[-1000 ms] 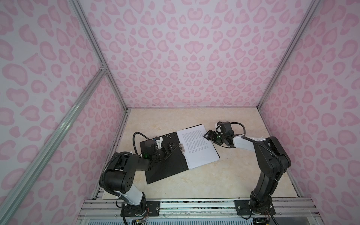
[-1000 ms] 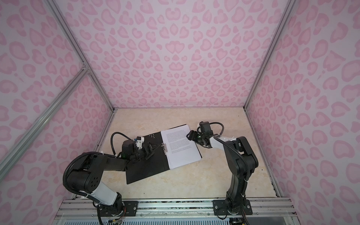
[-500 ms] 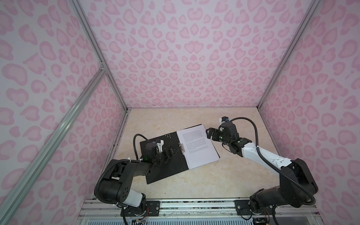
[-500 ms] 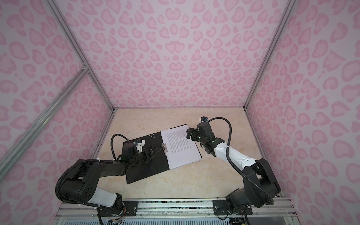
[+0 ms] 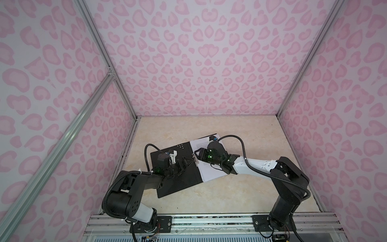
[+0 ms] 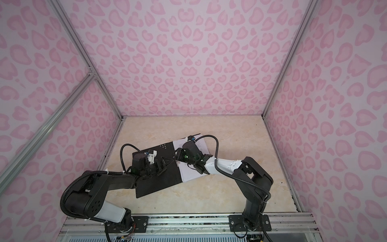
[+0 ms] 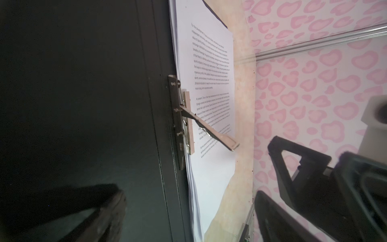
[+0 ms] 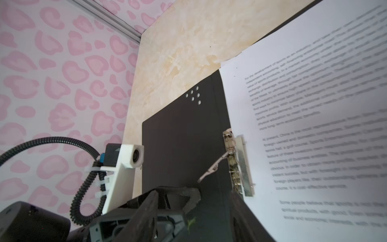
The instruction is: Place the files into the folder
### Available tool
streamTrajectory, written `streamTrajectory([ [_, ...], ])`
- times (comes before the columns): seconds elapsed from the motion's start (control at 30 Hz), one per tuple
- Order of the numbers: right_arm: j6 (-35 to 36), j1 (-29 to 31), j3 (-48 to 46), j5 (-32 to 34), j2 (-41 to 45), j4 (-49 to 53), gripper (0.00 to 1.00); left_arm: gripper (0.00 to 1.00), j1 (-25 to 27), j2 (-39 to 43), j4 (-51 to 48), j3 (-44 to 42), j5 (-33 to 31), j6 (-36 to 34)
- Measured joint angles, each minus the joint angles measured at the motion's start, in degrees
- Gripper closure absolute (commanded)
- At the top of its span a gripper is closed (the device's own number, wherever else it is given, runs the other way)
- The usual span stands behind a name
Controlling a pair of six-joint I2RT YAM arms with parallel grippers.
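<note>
The raised clip lever on the folder spine stands between the left gripper, spread wide and empty, and the right gripper, which is open, though whether it is closing cannot be determined.

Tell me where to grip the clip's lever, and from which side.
Take the lever by its flat free tip: it stands raised, clear of the files, while its base is pinned at the spine. Come from the folder's bare black side, probably easiest.
</note>
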State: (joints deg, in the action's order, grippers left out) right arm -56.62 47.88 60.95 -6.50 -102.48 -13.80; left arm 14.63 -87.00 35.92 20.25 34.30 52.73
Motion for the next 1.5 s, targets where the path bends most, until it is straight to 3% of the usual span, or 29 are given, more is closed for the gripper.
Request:
streamTrajectory([
  [0.13,-3.87,0.39,3.21,-0.57,-2.71,-0.50,0.51,0.03,-0.90,2.38,1.99,-2.62,-0.07,2.29],
  [0.47,-8.20,2.14,5.70,0.48,-4.70,1.70,0.56,0.03,-4.92,17.11,0.00,-8.26,-4.85,3.63],
  [0.7,-10.93,2.69,5.77,0.94,-4.98,4.70,0.58,0.03,-6.34,11.80,-1.27,-8.31,-6.01,3.93],
  [0.9,-12.35,3.19,5.79,0.90,-5.70,5.18,0.62,0.03,-6.47,6.62,4.07,-7.26,-4.28,4.70],
  [1.5,-16.26,1.88,5.18,1.01,-8.81,3.78,0.72,0.03,-6.47,5.22,5.92,-7.04,-3.82,5.35],
])
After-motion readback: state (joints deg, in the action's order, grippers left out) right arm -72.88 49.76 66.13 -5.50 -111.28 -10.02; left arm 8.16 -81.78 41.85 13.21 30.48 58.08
